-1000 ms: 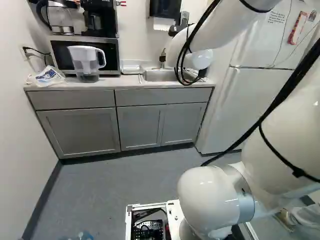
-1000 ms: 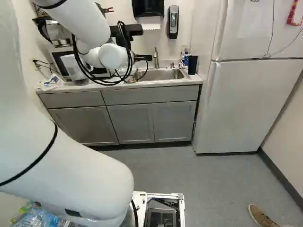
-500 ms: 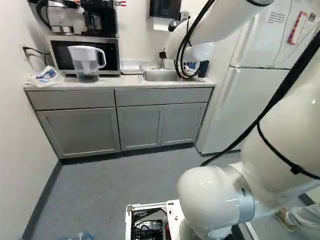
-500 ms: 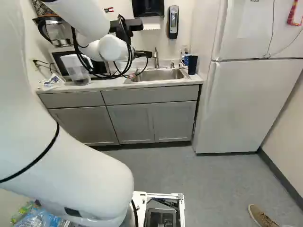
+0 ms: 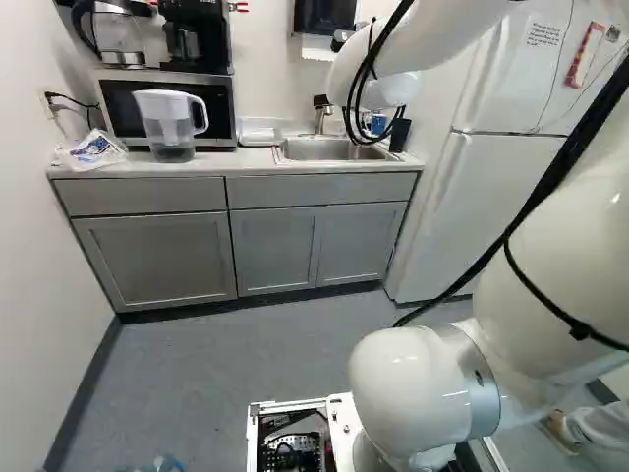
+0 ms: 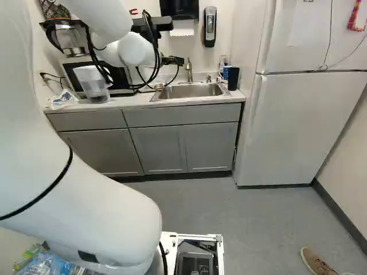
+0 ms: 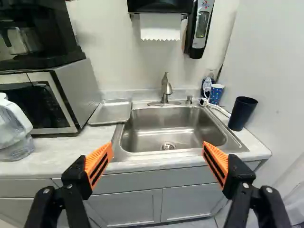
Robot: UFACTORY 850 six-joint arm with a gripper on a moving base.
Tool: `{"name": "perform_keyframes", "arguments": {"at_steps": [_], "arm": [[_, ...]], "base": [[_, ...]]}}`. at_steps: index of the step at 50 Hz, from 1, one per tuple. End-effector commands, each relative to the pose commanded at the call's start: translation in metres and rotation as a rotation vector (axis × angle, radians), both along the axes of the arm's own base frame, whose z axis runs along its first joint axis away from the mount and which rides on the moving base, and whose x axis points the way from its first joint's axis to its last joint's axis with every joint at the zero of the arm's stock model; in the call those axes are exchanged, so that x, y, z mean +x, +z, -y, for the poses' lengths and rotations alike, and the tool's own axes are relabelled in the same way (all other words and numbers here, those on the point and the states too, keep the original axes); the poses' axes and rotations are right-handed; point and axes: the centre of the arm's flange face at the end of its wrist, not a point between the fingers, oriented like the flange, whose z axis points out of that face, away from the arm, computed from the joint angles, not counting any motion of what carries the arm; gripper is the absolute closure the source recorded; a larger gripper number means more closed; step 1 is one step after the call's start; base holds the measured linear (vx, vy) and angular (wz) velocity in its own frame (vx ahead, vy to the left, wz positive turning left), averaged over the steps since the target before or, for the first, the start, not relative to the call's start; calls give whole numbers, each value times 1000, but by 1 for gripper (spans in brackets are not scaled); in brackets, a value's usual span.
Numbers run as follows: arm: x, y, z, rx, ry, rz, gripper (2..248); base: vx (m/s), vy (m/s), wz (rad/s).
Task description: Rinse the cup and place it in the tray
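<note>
My gripper (image 6: pixel 174 61) is partly hidden behind the arm and its cables in the right base view, near the faucet. In the wrist view the gripper (image 7: pixel 158 159) stands wide open, its orange pads far apart with nothing between them. Ahead lies the steel sink (image 7: pixel 137 142), with the faucet (image 7: pixel 166 89) at its back. A dark blue cup (image 7: pixel 242 113) stands upright on the counter beside the sink. Behind it is a blue dotted cup (image 7: pixel 216 94). The shallow metal tray (image 7: pixel 111 113) rests at the sink's other side, by the microwave.
A microwave (image 7: pixel 71 92) and a clear pitcher (image 5: pixel 168 123) stand on the counter (image 5: pixel 211 165) at the tray's side. The fridge (image 6: pixel 292 126) rises past the cups. A soap dispenser (image 7: pixel 201 28) and paper towel holder (image 7: pixel 160 5) hang above the sink. A shoe (image 6: pixel 317 262) shows on the floor.
The gripper and forearm have risen slightly. In the left base view the dark cup has come out from behind the arm. The base has not moved.
</note>
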Motion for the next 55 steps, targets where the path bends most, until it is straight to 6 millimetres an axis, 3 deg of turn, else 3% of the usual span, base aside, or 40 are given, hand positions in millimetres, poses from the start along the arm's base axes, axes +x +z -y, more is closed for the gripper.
{"name": "perform_keyframes", "arguments": {"at_steps": [55], "arm": [[5, 50, 0, 0, 0, -15, 3]], "base": [[0, 0, 0]]}}
